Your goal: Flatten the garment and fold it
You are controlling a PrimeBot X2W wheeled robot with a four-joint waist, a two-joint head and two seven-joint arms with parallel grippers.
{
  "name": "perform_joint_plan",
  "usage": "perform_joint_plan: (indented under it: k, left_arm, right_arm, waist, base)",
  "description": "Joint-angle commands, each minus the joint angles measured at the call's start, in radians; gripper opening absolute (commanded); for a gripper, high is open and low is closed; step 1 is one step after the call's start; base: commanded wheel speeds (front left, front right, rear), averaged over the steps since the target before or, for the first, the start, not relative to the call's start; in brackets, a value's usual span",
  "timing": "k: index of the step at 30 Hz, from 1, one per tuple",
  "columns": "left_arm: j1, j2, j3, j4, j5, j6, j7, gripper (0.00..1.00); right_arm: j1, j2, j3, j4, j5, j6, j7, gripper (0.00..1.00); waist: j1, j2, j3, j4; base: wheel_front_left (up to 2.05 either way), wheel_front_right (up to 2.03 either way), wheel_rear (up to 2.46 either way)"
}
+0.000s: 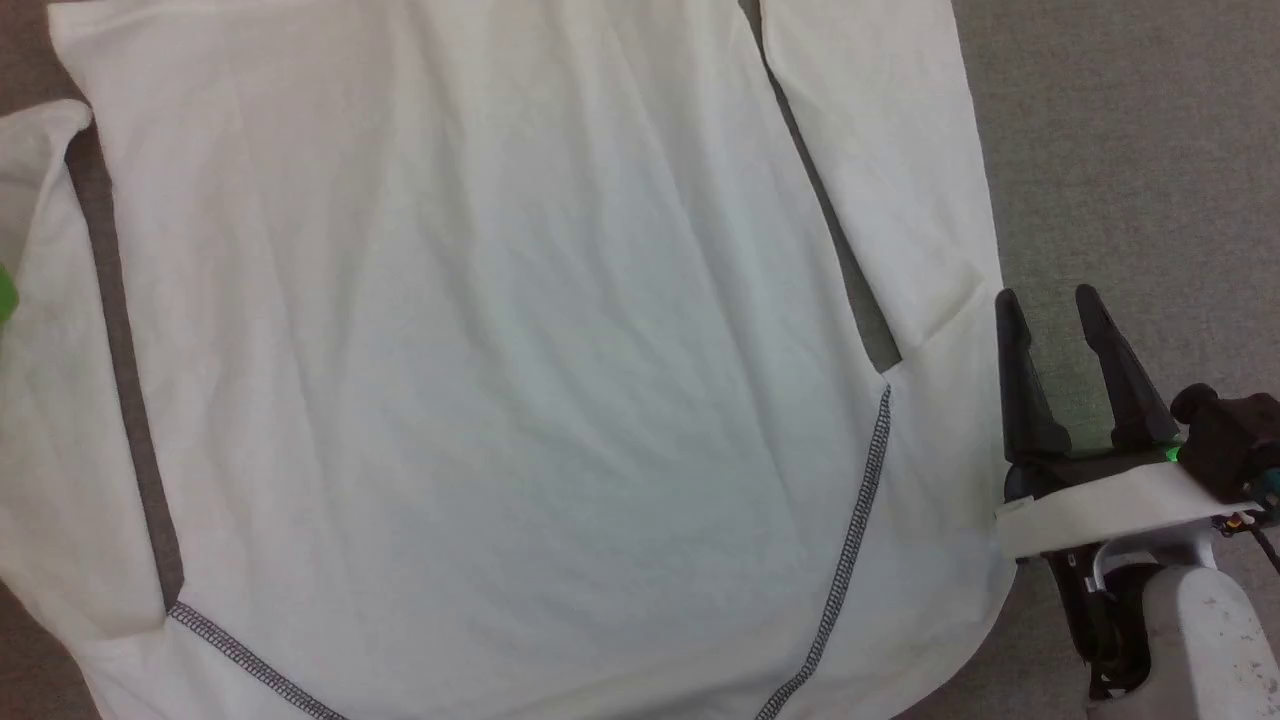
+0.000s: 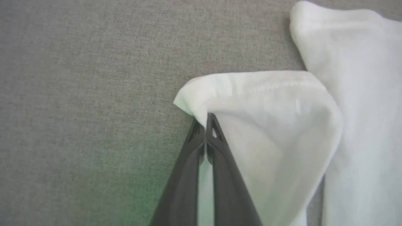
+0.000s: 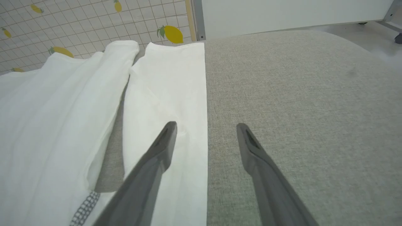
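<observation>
The garment [image 1: 500, 350], a white thin shirt with grey zigzag stitching at the shoulder seams, lies spread flat on the grey surface, one sleeve along each side. In the left wrist view my left gripper [image 2: 205, 121] is shut on the edge of a turned-over sleeve end of the garment [image 2: 282, 125]. My right gripper [image 1: 1045, 300] stands open at the garment's right edge, beside the right sleeve. In the right wrist view the right gripper [image 3: 205, 125] straddles the outer edge of that sleeve [image 3: 169, 88], one finger over the cloth and one over bare surface.
The grey fabric surface [image 1: 1130, 150] runs bare to the right of the garment. Beyond its far edge lie a lemon-patterned tiled sheet [image 3: 78, 25] and a white panel [image 3: 282, 12].
</observation>
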Motion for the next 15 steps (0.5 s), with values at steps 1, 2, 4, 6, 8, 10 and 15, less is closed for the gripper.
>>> perform_joint_plan:
  k: [1,2,4,6,8,10,15]
  left_arm:
    - [0.058,-0.008,-0.004,0.012,0.01,-0.001,-0.027,0.0]
    - [0.07,-0.008,0.004,0.008,0.013,-0.004,-0.056,0.0]
    - [0.099,-0.004,0.018,0.001,0.025,-0.015,-0.128,0.0]
    - [0.131,0.003,0.034,-0.002,0.037,-0.023,-0.194,0.0]
    - [0.167,0.011,0.05,-0.005,0.047,-0.027,-0.249,0.0]
    - [0.21,0.019,0.071,-0.009,0.051,-0.028,-0.298,0.0]
    - [0.336,0.044,0.139,-0.035,0.043,-0.015,-0.36,0.0]
  right_arm:
    - [-0.003,0.0,0.002,0.002,-0.005,-0.002,-0.001,1.0]
    - [0.0,0.0,0.0,0.004,-0.007,-0.002,0.0,1.0]
    - [0.009,0.0,-0.005,0.005,-0.012,-0.002,0.002,1.0]
    - [0.024,0.0,-0.011,0.005,-0.016,-0.002,0.008,1.0]
    - [0.042,0.0,-0.016,0.004,-0.02,-0.002,0.016,1.0]
    - [0.066,0.0,-0.023,0.004,-0.023,-0.002,0.025,1.0]
    - [0.122,0.0,-0.038,-0.003,-0.022,-0.002,0.043,1.0]
  waist:
    - [-0.0001,0.0,-0.047,0.025]
    - [-0.0001,0.0,-0.062,0.029]
    - [-0.0001,0.0,-0.099,0.042]
    - [-0.0001,0.0,-0.139,0.057]
    - [-0.0001,0.0,-0.178,0.072]
    - [-0.0001,0.0,-0.226,0.091]
    - [-0.0001,0.0,-0.314,0.128]
  base:
    - [0.0,0.0,0.0]
    - [0.0,0.0,0.0]
    - [0.0,0.0,0.0]
    - [0.0,0.0,0.0]
    - [0.0,0.0,0.0]
    - [0.0,0.0,0.0]
    - [0.0,0.0,0.0]
